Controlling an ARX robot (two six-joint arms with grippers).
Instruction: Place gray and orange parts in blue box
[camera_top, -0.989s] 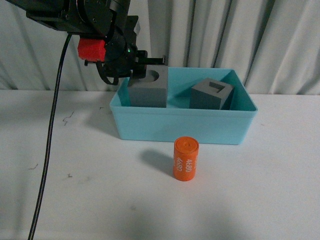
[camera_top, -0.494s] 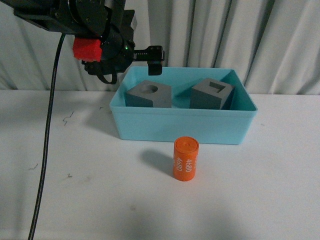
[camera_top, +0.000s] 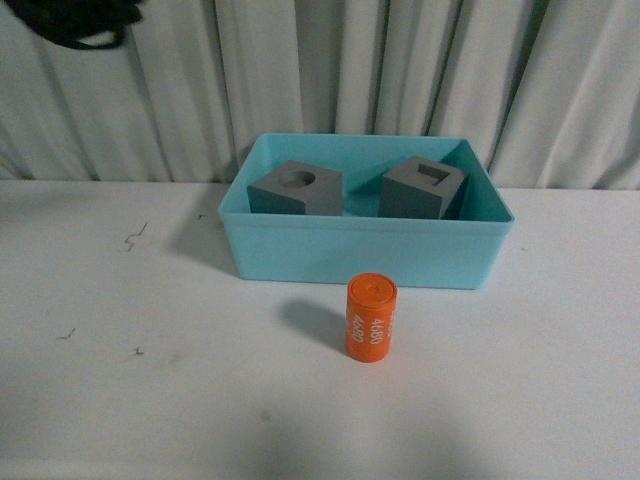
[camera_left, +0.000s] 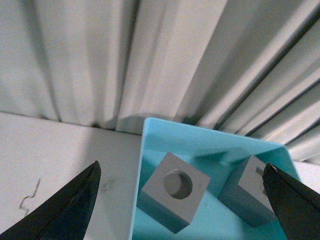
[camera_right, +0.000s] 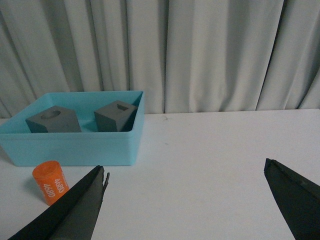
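Note:
Two gray cubes lie inside the blue box (camera_top: 365, 255): the one with a round recess (camera_top: 297, 190) on the left, the one with a square recess (camera_top: 424, 190) on the right. The orange cylinder (camera_top: 371, 318) stands upright on the table just in front of the box. My left gripper (camera_left: 181, 165) is open, raised high and off to the left of the box, pointing nearly level, with no cube below it. My right gripper (camera_right: 184, 166) is open over bare table, well to the right of the box (camera_right: 75, 147) and the cylinder (camera_right: 50, 181).
A pleated pale curtain (camera_top: 400, 70) closes off the back, right behind the box. The white table (camera_top: 150, 400) carries a few small dark scuffs (camera_top: 135, 237). A dark piece of the left arm (camera_top: 80, 25) shows at the top left corner.
The left gripper let go of the round-recess cube, which now rests in the box. The left arm rose up and left, almost out of the front view.

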